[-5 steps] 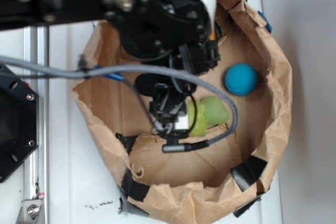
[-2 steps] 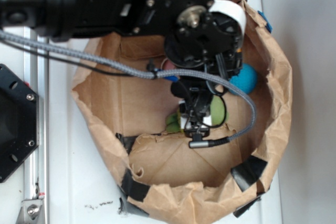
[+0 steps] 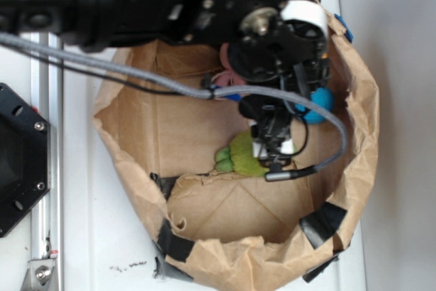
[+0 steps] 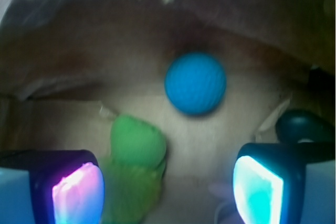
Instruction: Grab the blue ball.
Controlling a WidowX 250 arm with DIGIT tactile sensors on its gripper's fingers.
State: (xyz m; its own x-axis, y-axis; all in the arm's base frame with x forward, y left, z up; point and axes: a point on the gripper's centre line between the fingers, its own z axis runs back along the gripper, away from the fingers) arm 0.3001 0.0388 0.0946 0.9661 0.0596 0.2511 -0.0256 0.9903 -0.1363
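Observation:
The blue ball [image 4: 195, 83] lies on the brown paper floor, ahead of my gripper [image 4: 168, 190] and a little right of centre in the wrist view. From the exterior view a good part of the blue ball [image 3: 317, 105] shows beside the arm. My gripper [image 3: 274, 146] hangs inside the paper bag, open, its glowing pads wide apart with nothing between them but part of the green plush toy [image 4: 134, 169] at lower left. The ball is apart from both fingers.
The brown paper bag [image 3: 136, 161] forms a rimmed basin with crumpled walls. The green plush toy [image 3: 240, 156] lies near its middle. A dark green rounded object [image 4: 302, 125] sits at the right. The black arm and grey cable [image 3: 136, 76] cross the bag's top.
The arm has swung right across the bag toward the ball, now covering part of it in the exterior view. More of the green plush toy shows to the gripper's left.

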